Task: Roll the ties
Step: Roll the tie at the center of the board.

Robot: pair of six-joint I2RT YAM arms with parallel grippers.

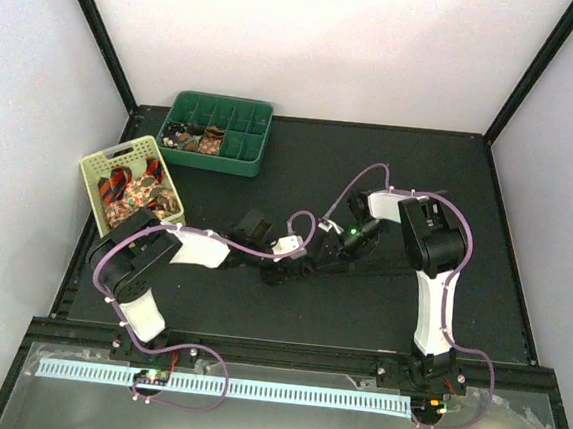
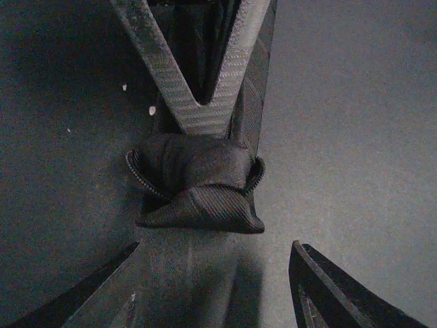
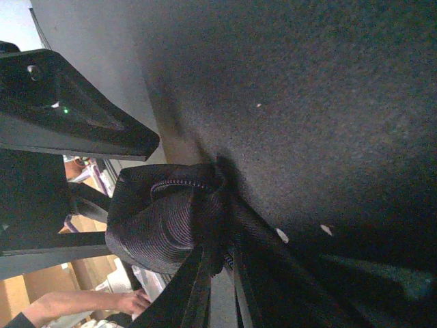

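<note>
**Black ribbed fabric necktie (image 2: 198, 191) half coiled, one gripper on it**

Seen from the left wrist, the tie sits mid-frame on the dark felt-like table mat (image 2: 355, 137). Its end is bunched into a loose, lopsided coil, and a flat strip runs to the top of the frame. The right gripper (image 2: 205, 124), two carbon-weave fingers meeting in a V, is closed on the coil's upper side. The left gripper (image 2: 217, 249) is spread, with its fingers at lower left and lower right, clear of the cloth.

The coil looks slack and skewed, so it probably needs squaring up. The left fingers should close across its full width, catching both edges evenly while the right pinch holds. Then the coil can be turned along the strip with the edges kept in line. Released too early, it would likely spring open.

In the top view the tie is black on black under the two wrists at centre and cannot be made out. Its length is cut off. The right wrist view is blurred around its own fingertips. The patterned ties (image 1: 133, 193) in the pale green slotted plastic basket (image 1: 98, 161) and the contents of the dark green compartment tray (image 1: 258, 142) are too small to count.
</note>
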